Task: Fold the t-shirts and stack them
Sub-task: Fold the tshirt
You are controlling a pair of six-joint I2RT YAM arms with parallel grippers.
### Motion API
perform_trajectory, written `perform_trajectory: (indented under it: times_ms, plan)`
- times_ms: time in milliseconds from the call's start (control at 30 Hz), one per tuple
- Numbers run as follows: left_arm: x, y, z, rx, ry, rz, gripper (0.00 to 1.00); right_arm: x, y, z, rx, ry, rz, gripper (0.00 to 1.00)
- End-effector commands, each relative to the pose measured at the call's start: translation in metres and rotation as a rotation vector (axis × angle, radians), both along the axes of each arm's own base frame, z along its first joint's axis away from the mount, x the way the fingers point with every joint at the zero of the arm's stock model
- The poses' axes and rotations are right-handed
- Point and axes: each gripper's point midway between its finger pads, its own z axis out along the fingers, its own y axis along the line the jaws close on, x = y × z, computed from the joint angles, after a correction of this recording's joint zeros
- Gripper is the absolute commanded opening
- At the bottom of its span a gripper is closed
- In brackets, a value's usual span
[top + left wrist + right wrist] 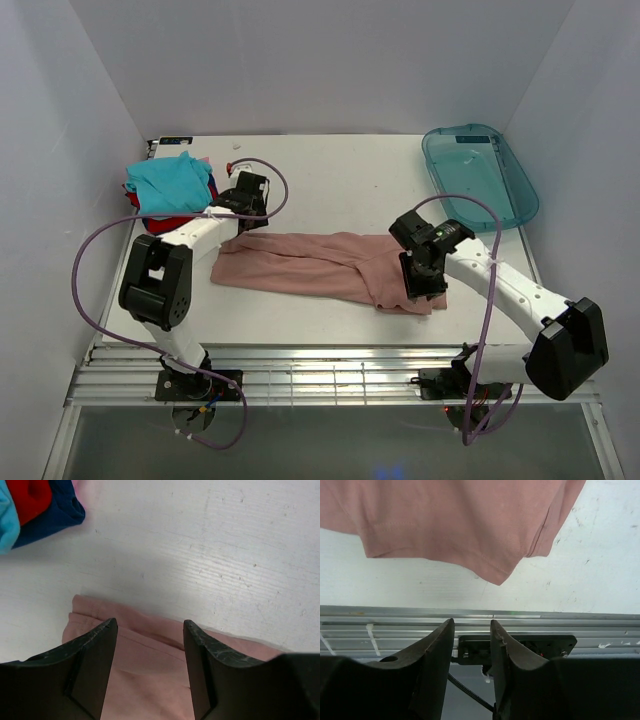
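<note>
The dusty-pink t-shirt (310,262) lies as a long folded band across the middle of the table. My left gripper (232,222) hovers over its far left corner. In the left wrist view that gripper (150,625) stands open, with pink cloth (145,670) showing between its fingers. My right gripper (420,285) is over the shirt's right end. In the right wrist view it (472,622) is open with nothing between its fingers, and the shirt's hem (455,520) lies beyond the tips. Folded teal (168,178), red (30,495) and dark-blue (55,515) t-shirts are stacked at the far left.
A translucent blue-green plastic tray (480,175) sits at the far right corner. The near table edge with its metal rail (480,615) lies on the near side of the right gripper. Purple cables (95,270) loop beside both arms. White walls close in the table on three sides.
</note>
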Motion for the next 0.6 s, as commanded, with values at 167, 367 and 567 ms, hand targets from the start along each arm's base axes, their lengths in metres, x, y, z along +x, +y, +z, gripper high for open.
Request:
perform_trajectory:
  times_ms: [167,367,567]
  plan:
    - [0.033,0.018,-0.002,0.149,-0.021,0.060,0.66,0.058,0.046,0.026,0.104,-0.135,0.004,0.41]
    - [0.020,0.027,-0.019,0.149,0.059,0.097,0.63,0.055,0.056,0.017,0.147,-0.128,0.007,0.42]
    - [-0.004,0.032,-0.012,0.099,0.052,0.154,0.62,0.042,0.040,-0.001,0.086,-0.094,0.007,0.41]
